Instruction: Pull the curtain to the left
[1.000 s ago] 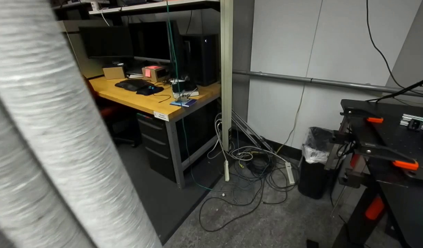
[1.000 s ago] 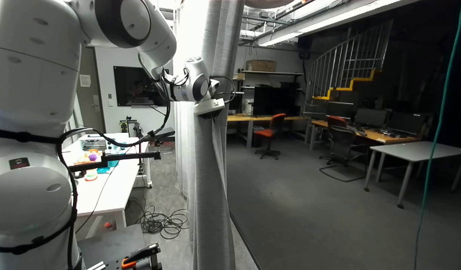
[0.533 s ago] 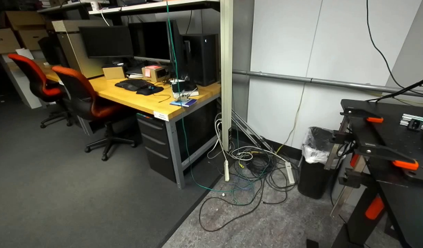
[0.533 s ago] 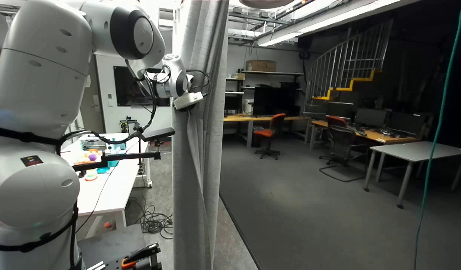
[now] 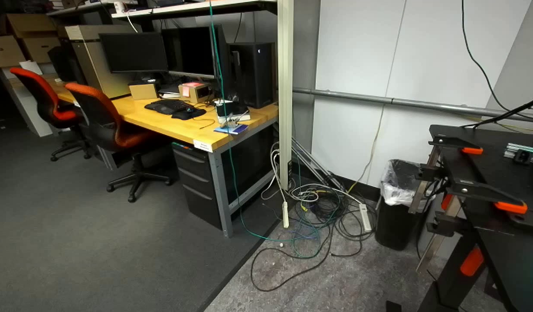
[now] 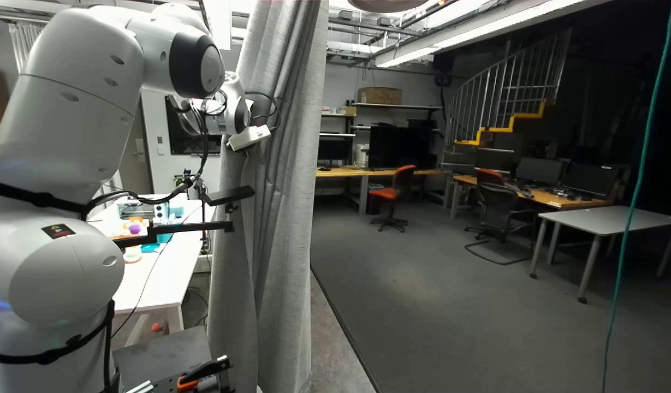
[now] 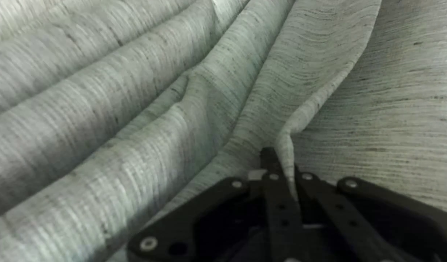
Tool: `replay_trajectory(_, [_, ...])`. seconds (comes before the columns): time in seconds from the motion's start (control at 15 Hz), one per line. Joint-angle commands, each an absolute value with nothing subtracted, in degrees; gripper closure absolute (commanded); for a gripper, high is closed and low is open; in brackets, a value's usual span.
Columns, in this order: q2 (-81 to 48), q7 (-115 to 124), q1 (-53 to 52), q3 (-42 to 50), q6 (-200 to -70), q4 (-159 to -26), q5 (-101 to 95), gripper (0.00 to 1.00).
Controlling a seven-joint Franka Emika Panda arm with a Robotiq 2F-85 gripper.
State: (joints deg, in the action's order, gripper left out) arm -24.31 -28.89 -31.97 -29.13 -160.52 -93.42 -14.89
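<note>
The curtain (image 6: pixel 286 229) is a tall light grey woven sheet, hanging in deep folds beside the arm in an exterior view. It fills the background of the wrist view, where a thin pinched fold of the curtain (image 7: pixel 318 98) runs down between my fingertips. My gripper (image 7: pixel 283 160) is shut on that fold, dark fingers on both sides of it. From outside, the white wrist camera (image 6: pixel 249 137) shows against the curtain, while the fingers below it are mostly hidden.
A black camera on a bar (image 6: pixel 188 229) juts out in front of the curtain. Behind stands a white table (image 6: pixel 155 278). A black table with orange-tipped clamps (image 5: pixel 511 208), a bin (image 5: pixel 396 225), floor cables (image 5: pixel 327 208), a wooden desk (image 5: pixel 175 125) and orange chairs (image 5: pixel 97 112) also show.
The arm's wrist and the held curtain have moved left in an exterior view, baring more floor. Curtain folds that covered part of an exterior view a second ago have left it, uncovering chairs and boxes.
</note>
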Motion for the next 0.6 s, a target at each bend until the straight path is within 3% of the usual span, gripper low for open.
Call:
replay_trajectory(0.0, [-31.4, -30.8, -36.0, -30.2, -156.1, -90.1, -16.1, 0.99])
replay_trajectory(0.53, [-32.4, -28.8, -40.3, -27.2, -152.2, -86.9, -17.0, 0.99])
